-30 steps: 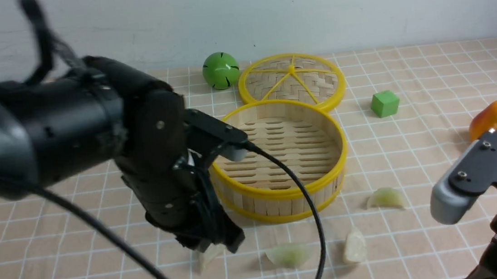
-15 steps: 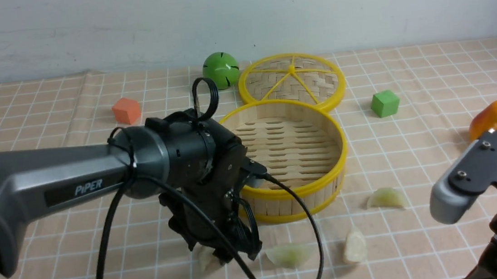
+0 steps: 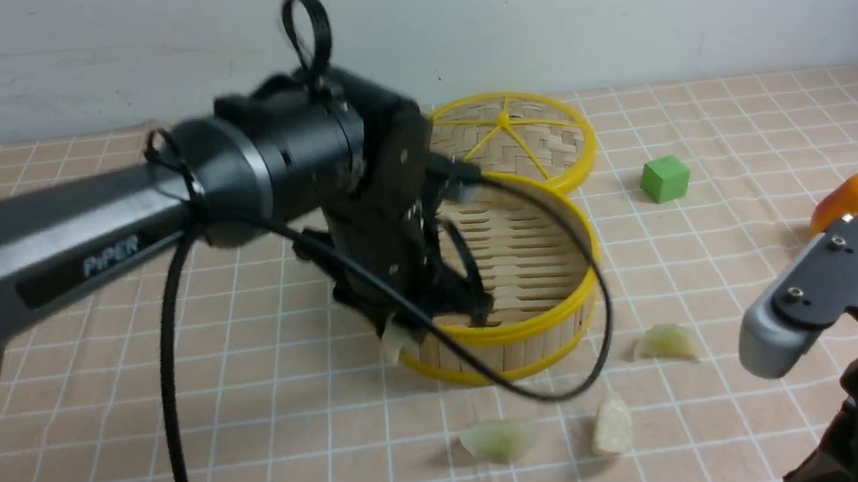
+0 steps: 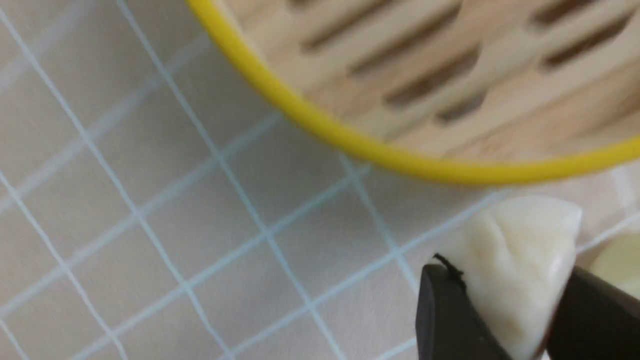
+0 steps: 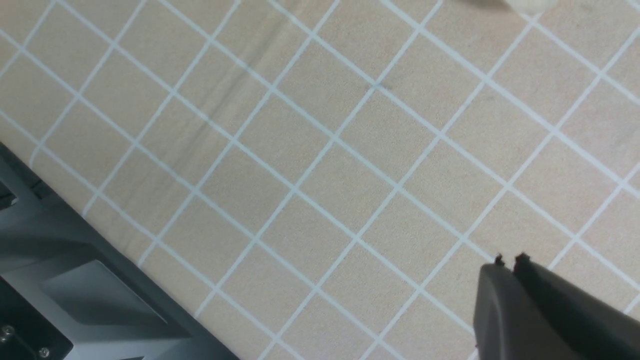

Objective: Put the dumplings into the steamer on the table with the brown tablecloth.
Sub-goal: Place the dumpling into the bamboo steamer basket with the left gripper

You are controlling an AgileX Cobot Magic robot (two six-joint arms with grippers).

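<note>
My left gripper (image 4: 510,282) is shut on a cream-white dumpling (image 4: 520,240), which hangs above the brown tablecloth (image 3: 714,261) just outside the steamer's yellow rim (image 4: 350,145). In the front view that dumpling (image 3: 394,347) shows under the left arm, at the near-left side of the steamer (image 3: 541,344). The steamer's slatted floor holds nothing where it shows. Three dumplings lie on the cloth in front of the steamer: a green one (image 3: 498,439), a cream one (image 3: 612,426) and another green one (image 3: 667,342). My right gripper (image 5: 510,260) is shut on nothing, high over bare cloth near the table's front right.
The flat woven disc with yellow spokes (image 3: 537,136) lies behind the steamer. To the right sit a green cube (image 3: 664,178) and an orange pear (image 3: 854,204). The left arm's cable (image 3: 569,393) loops low before the steamer. The robot's grey base (image 5: 75,280) borders the table edge.
My left gripper closed on the cream dumpling and lifted it off the cloth, up and back toward the steamer's near-left rim. The right arm has hardly moved.
</note>
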